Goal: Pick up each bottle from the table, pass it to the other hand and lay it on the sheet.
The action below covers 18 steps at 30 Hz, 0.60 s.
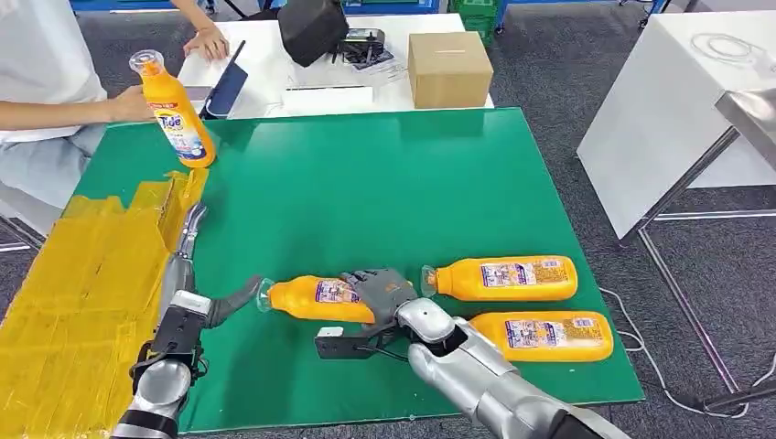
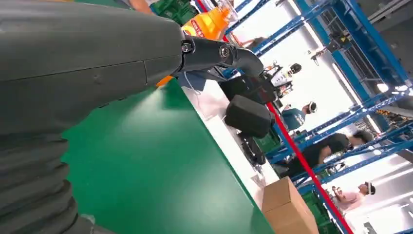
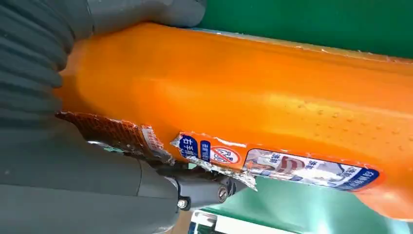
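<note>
Bottles lie on the green table (image 1: 384, 183), three of them on their sides near the robot's edge. The right hand (image 1: 382, 291) wraps its fingers around the base end of the leftmost lying bottle (image 1: 316, 298), whose clear cap points toward the left hand (image 1: 188, 274); the right wrist view shows that orange body (image 3: 272, 97) pressed against the thumb, its label torn and peeling. The left hand holds nothing, its fingers stretched apart, the thumb reaching toward the cap (whether it touches, I cannot tell). Two more bottles lie just beside the right arm: a second bottle (image 1: 503, 278) farther from the robot and a third bottle (image 1: 544, 335) nearer, both with caps pointing left. The yellow sheet (image 1: 82, 293) covers the table's left side beside the left arm. At the far left corner a person's hand (image 1: 133, 105) holds an upright bottle (image 1: 176, 112). Beyond the green surface, a cardboard box (image 1: 448, 69) sits on a white table (image 1: 274, 55).
</note>
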Motion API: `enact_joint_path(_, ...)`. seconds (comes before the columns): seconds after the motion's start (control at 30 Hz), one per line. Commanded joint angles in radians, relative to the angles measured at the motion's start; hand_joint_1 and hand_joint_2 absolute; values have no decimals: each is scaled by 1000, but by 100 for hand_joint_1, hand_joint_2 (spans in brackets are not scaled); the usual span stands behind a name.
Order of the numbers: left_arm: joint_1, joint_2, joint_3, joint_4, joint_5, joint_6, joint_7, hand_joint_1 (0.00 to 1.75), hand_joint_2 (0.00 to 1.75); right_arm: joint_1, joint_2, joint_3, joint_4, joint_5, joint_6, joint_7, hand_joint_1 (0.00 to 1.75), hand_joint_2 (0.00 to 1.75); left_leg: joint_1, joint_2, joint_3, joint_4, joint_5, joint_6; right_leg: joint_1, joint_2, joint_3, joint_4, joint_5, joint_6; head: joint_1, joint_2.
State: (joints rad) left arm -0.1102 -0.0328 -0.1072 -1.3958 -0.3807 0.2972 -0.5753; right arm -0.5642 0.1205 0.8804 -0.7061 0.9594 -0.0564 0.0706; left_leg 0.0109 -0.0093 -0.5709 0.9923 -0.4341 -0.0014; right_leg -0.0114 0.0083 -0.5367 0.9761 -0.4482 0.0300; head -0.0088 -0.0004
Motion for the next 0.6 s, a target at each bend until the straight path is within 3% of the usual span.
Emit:
enact_joint_path(0.03, 12, -12, -7, -33, 124, -118, 59, 0, 175, 65, -27, -113, -84, -23, -144, 31, 175, 175, 0, -1, 0, 0, 0, 0, 0, -2, 1, -1, 0, 0, 0, 0)
enact_joint_path(0.1, 26, -19, 7, -68, 233, -222, 121, 0, 175, 124, -44, -179, -203, -49, -220, 27, 175, 175, 0, -2, 0, 0, 0, 0, 1, -3, 1, -1, -1, 0, 0, 0)
enact_joint_path(0.17, 30, -24, 12, -76, 250, -237, 143, 0, 175, 154, -60, -200, -272, -46, -219, 32, 175, 175, 1, -3, -1, 0, -1, 1, 1, -3, 1, -1, -1, -1, 0, 0)
enact_joint_path(0.27, 25, -30, 6, -82, 339, -303, 196, 0, 175, 232, -54, -293, -395, -73, -364, -42, 175, 175, 0, -2, -3, 0, -1, 0, 1, -3, -1, -1, -1, -1, 0, 0)
enact_joint_path(0.37, 24, -29, 0, -85, 345, -305, 200, 0, 175, 246, -53, -307, -418, -80, -384, -57, 175, 175, 0, -4, -4, 1, -1, 0, 0, -4, -2, 0, -2, -1, 0, 0)
enact_joint_path(0.5, 18, -33, -13, -70, 417, -291, 250, 0, 175, 321, -40, -362, -538, -127, -520, -187, 175, 175, 0, -3, -6, 0, -1, 0, 0, -3, -4, -1, -1, 0, 0, 0)
enact_joint_path(0.6, 3, -24, -38, -40, 473, -299, 258, 0, 175, 347, -36, -356, -593, -164, -550, -251, 175, 175, 0, -3, -6, 0, -1, 0, 0, -3, -4, 0, -1, 0, 0, 0)
